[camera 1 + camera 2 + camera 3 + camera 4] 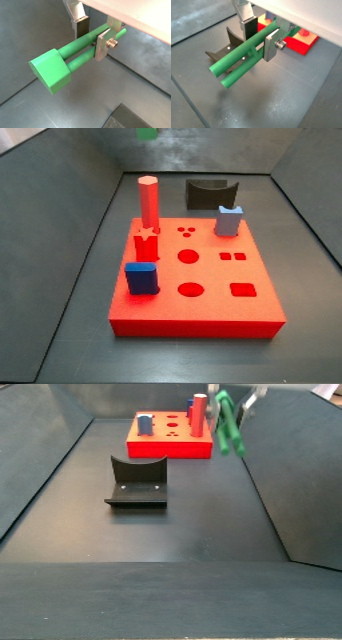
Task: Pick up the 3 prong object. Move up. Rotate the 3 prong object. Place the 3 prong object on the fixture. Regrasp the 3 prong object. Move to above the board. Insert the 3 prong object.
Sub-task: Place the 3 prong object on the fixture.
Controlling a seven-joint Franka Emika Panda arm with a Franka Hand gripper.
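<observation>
My gripper (92,37) is shut on the green 3 prong object (63,52), with the silver fingers (102,46) clamped across its rods and its blocky head sticking out past them. In a side view the 3 prong object (233,429) is held roughly level in the gripper (245,394), high above the floor and just right of the red board (171,446). The dark fixture (138,484) stands on the floor nearer the camera, left of the piece. In a wrist view the fixture (228,47) and the board (299,44) lie below the piece (234,62).
On the board (201,298) stand a tall red cylinder (147,203), a short red block (146,247) and two blue blocks (142,278) (229,221). The fixture (207,193) sits behind it in the other side view. Sloped grey walls enclose the floor on all sides.
</observation>
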